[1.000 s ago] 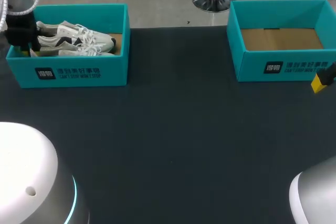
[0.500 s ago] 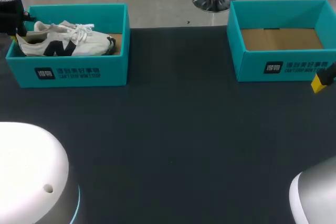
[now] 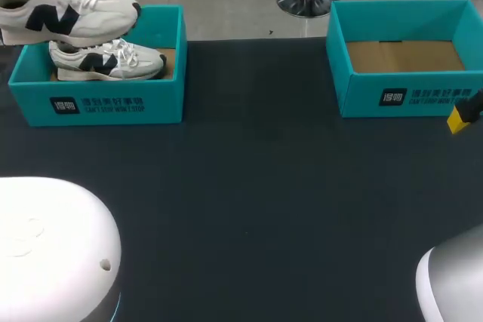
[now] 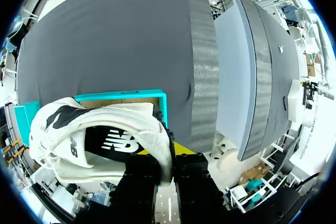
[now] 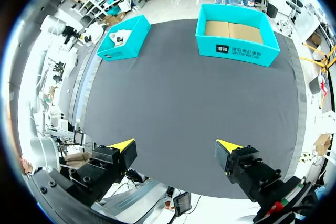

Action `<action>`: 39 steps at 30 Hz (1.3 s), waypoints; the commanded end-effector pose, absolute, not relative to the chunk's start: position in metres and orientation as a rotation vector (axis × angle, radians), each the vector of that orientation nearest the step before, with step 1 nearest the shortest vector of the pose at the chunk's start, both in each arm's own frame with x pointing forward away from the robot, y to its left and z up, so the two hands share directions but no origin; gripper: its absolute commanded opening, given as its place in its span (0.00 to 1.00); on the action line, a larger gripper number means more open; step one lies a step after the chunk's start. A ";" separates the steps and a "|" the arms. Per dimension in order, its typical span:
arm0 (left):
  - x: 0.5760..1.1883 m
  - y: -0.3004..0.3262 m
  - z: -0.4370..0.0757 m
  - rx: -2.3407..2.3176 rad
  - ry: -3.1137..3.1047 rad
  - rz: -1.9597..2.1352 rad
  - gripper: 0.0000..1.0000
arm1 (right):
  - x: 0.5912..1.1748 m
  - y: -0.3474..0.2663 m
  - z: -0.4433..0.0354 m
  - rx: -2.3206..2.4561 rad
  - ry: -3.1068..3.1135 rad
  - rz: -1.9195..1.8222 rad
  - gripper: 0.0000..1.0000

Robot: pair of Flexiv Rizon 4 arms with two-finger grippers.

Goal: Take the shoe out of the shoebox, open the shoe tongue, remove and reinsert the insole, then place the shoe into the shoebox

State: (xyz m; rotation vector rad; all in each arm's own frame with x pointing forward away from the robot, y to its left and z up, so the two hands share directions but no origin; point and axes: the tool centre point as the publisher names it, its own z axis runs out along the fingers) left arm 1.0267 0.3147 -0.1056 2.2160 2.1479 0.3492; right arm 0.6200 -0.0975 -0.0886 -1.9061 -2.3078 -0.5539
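Head view shows the lifted shoe [image 3: 68, 11] in the air just above the back of the left shoebox [image 3: 98, 103], while the other shoe [image 3: 106, 62] lies inside that box. In the left wrist view the left tool [image 4: 167, 167] pinches the heel end of the lifted shoe [image 4: 100, 140] from two sides, so it is gripping the shoe. The right tool [image 5: 176, 148] is wide open with nothing between its fingers. It hangs at the right side of the counter [image 3: 249, 186], near the front of the right shoebox [image 3: 407, 99] and well apart from the shoe. The step in hand looks like taking the shoe out of the box. The next move likely calls for carrying the shoe over the box wall and setting it down on the bare middle of the counter, where both tools can reach the tongue. The toe is near the box rim, so the shoe should stay high enough not to catch. Between the two boxes there is lots of open room.
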 end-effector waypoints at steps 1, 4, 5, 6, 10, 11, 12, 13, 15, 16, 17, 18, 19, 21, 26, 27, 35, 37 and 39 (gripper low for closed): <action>1.006 0.300 -0.060 2.228 2.143 0.379 0.00 | 0.623 -0.097 -0.087 -1.905 -2.307 -0.545 1.00; 1.006 0.300 -0.060 2.228 2.143 0.379 0.00 | 0.623 -0.097 -0.087 -1.905 -2.307 -0.545 1.00; 1.006 0.300 -0.060 2.228 2.143 0.379 0.00 | 0.623 -0.097 -0.087 -1.905 -2.307 -0.545 1.00; 1.006 0.300 -0.060 2.228 2.143 0.379 0.00 | 0.623 -0.097 -0.087 -1.905 -2.307 -0.545 1.00; 1.006 0.300 -0.060 2.228 2.143 0.379 0.00 | 0.623 -0.097 -0.087 -1.905 -2.307 -0.545 1.00; 1.006 0.300 -0.060 2.228 2.143 0.379 0.00 | 0.623 -0.097 -0.087 -1.905 -2.307 -0.545 1.00; 1.006 0.300 -0.060 2.228 2.143 0.379 0.00 | 0.623 -0.097 -0.087 -1.905 -2.307 -0.545 1.00; 1.006 0.300 -0.060 2.228 2.143 0.379 0.00 | 0.623 -0.097 -0.087 -1.905 -2.307 -0.545 1.00; 1.006 0.300 -0.060 2.228 2.143 0.379 0.00 | 0.623 -0.097 -0.087 -1.905 -2.307 -0.545 1.00; 1.006 0.300 -0.060 2.228 2.143 0.379 0.00 | 0.623 -0.097 -0.087 -1.905 -2.307 -0.545 1.00; 0.997 0.281 -0.065 2.233 2.135 0.390 0.00 | 0.623 -0.097 -0.087 -1.905 -2.307 -0.545 1.00; 0.987 0.260 -0.069 2.240 2.117 0.388 0.00 | 0.623 -0.097 -0.087 -1.905 -2.307 -0.545 1.00; 0.978 0.241 -0.074 2.251 2.102 0.380 0.00 | 0.623 -0.097 -0.087 -1.905 -2.307 -0.545 1.00; 0.957 0.200 -0.084 2.262 2.090 0.400 0.00 | 0.623 -0.097 -0.087 -1.905 -2.307 -0.545 1.00; 0.910 0.123 -0.105 2.321 2.013 0.380 0.00 | 0.623 -0.097 -0.087 -1.905 -2.307 -0.545 1.00; 0.902 0.111 -0.108 2.330 2.001 0.380 0.00 | 0.623 -0.097 -0.087 -1.905 -2.307 -0.545 1.00; 0.842 0.031 -0.131 2.325 2.026 0.249 0.00 | 0.623 -0.097 -0.087 -1.905 -2.307 -0.545 1.00; 0.828 0.014 -0.136 2.318 2.042 0.248 0.00 | 0.623 -0.097 -0.087 -1.905 -2.307 -0.545 1.00; 0.816 -0.001 -0.143 2.311 2.076 0.226 0.00 | 0.623 -0.097 -0.087 -1.905 -2.307 -0.545 1.00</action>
